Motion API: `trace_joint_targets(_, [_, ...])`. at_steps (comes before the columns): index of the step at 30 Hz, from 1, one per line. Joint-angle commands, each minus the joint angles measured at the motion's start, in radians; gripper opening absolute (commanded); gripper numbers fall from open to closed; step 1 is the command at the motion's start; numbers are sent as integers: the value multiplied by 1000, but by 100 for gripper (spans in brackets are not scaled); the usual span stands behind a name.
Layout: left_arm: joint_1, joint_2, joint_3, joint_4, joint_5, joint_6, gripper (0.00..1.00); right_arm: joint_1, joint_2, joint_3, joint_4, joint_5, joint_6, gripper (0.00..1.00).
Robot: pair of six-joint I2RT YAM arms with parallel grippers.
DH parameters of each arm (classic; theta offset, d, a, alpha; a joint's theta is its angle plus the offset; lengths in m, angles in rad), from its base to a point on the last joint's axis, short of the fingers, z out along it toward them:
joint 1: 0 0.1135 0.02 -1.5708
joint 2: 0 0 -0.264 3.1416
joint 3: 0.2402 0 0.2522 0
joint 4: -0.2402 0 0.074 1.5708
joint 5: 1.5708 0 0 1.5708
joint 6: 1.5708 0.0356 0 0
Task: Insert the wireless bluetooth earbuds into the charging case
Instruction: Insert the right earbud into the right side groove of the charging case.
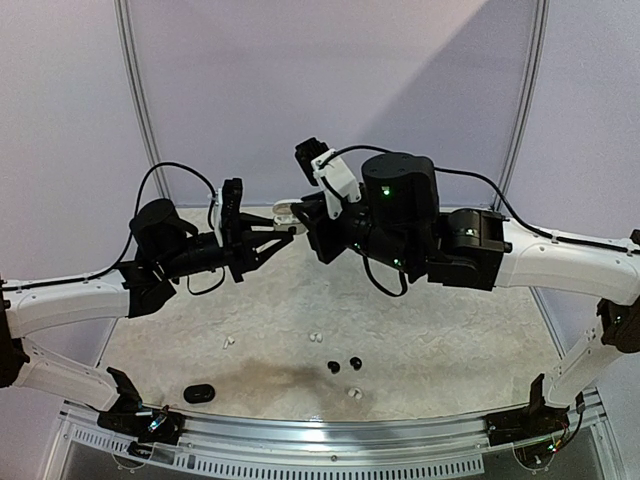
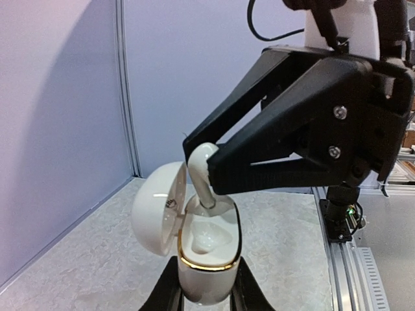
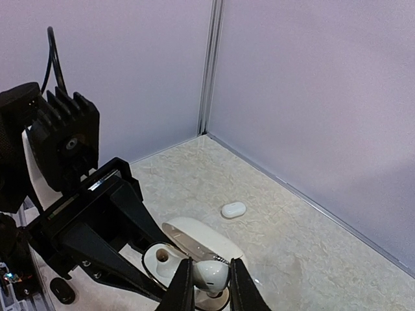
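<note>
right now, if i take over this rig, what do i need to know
Left hand: shut on the white charging case, held above the table, lid open.
Right hand: shut on a white stemmed earbud, stem tip entering one socket, not seated.
The other socket is empty.
On the table: two black buds, white buds, a black case.
Done: nothing seated yet.
Left: push this bud home, release, then probably fetch its mate.
</note>
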Motion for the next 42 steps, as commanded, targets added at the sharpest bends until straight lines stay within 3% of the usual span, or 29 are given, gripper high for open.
trace_joint_targets(1, [-16,-6,3,84,-12,-1,0,13,49,11,-115,-11,-56,4])
trace_joint_targets(7, [-16,-5,2,86,-12,0,0,14,49,12,-116,0,-67,6])
trace_joint_targets(13, [-16,-3,3,85,-9,3,0,14,70,42,-137,17,-57,22])
trace_joint_targets(27, [-16,-5,0,76,-3,-44,0,14,59,57,-152,99,8,38])
trace_joint_targets(32, [-15,-7,2,46,-32,-86,0,13,4,67,-124,20,33,51])
trace_joint_targets(39, [-11,-10,9,19,-48,-148,0,11,-135,38,-121,-104,76,79])
trace_joint_targets(42, [-2,-15,20,-11,-58,-176,0,-36,-177,20,-173,-162,122,85])
